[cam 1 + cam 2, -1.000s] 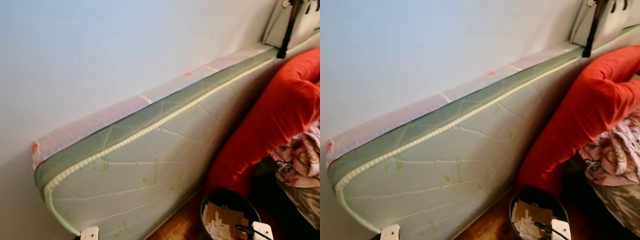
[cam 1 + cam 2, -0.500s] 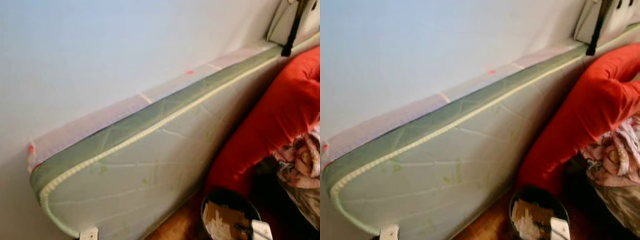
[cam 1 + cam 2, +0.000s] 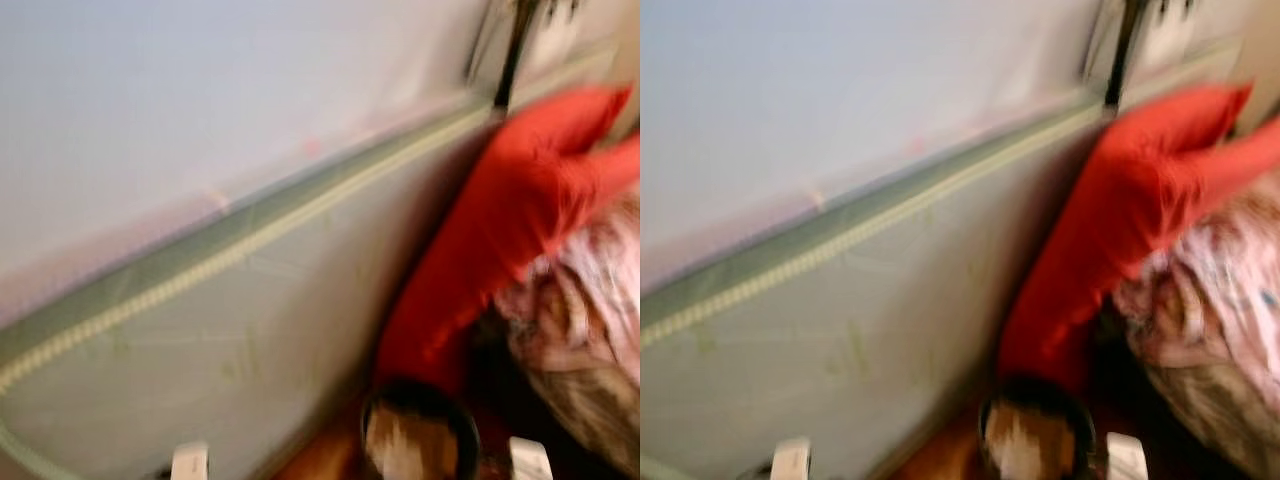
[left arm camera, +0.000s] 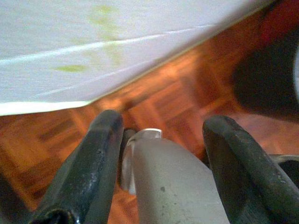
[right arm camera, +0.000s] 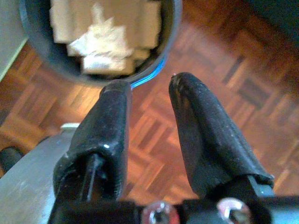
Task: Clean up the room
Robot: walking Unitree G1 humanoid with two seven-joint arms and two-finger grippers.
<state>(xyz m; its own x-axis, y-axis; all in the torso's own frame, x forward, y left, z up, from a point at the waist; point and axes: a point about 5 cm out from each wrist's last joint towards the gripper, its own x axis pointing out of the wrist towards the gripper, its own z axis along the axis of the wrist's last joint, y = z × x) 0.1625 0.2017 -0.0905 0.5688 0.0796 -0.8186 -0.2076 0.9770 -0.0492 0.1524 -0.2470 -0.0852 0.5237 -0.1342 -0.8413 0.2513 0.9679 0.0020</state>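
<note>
The right gripper point(image 5: 148, 93) is held open and empty above the wooden parquet floor point(image 5: 243, 74), beside a round black bin point(image 5: 169, 28) filled with torn cardboard and crumpled paper. The left gripper point(image 4: 161, 135) is likewise spread open and empty over the parquet, near the quilted pale-green mattress point(image 3: 230, 330) leaned against the wall, where a long red cushion point(image 3: 500, 210) and patterned bedding point(image 3: 580, 320) are seen blurred.

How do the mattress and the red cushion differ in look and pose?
The mattress is pale green-grey, flat and quilted with a corded edge; the red cushion is plain bright red and rounded. The mattress stands on its long edge against the wall; the red cushion slumps bent against the mattress. Both are soft bedding.
</note>
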